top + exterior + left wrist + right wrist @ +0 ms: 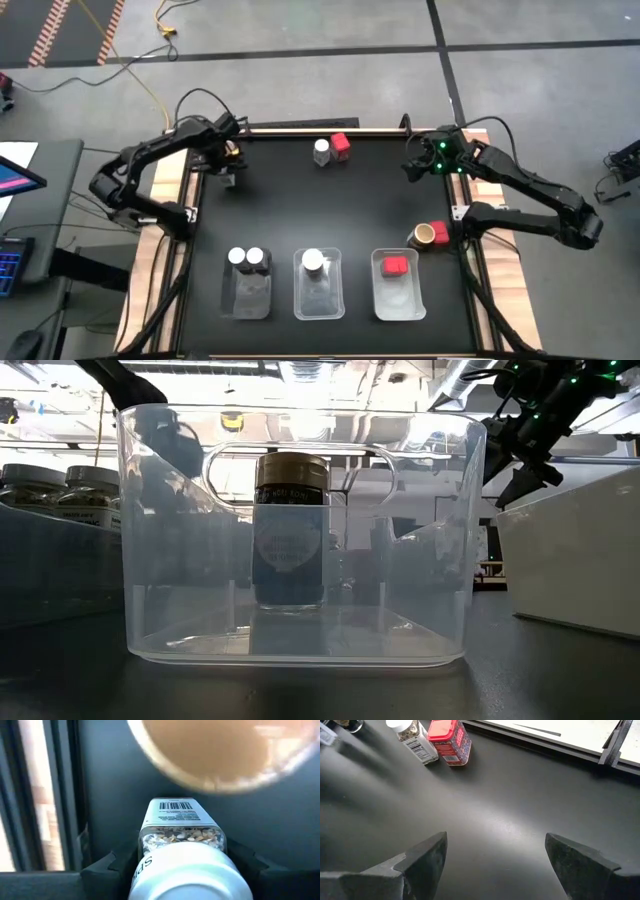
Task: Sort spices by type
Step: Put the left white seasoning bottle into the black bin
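Along the counter's (270, 200) near edge sit three trays. Left tray (250, 296) holds two white-capped jars (248, 258), side by side and touching; middle tray (320, 292) holds one white-capped jar (313, 261); right tray (399, 292) holds one red-capped jar (396, 265). So four jars look already sorted, though white caps sit in two different trays and whether their contents differ cannot be told from above.

Just beyond the right tray, by the counter's right edge, lie a tan-lidded jar (425, 235) and a red-capped one (440, 233), touching each other, not yet in any tray. Farther back, near the far edge, a white-capped jar (321, 152) and a red-capped jar (341, 143) stand together, also unsorted.

At the far left corner the left gripper (180, 870) is closed on another white-capped jar (182, 845), its fingers (107, 867) pressed on both sides, with the barcode label facing the wrist camera. A tan lid (225, 750) shows just past it, so one more jar seems to stand there.

Right gripper (495, 855) hovers over bare counter at the far right, jaws spread wide and holding nothing.

Count as far as visible: five white caps, three red caps, two tan lids, three trays. By my judgement the job is less than half done: four placed, one in hand, five waiting
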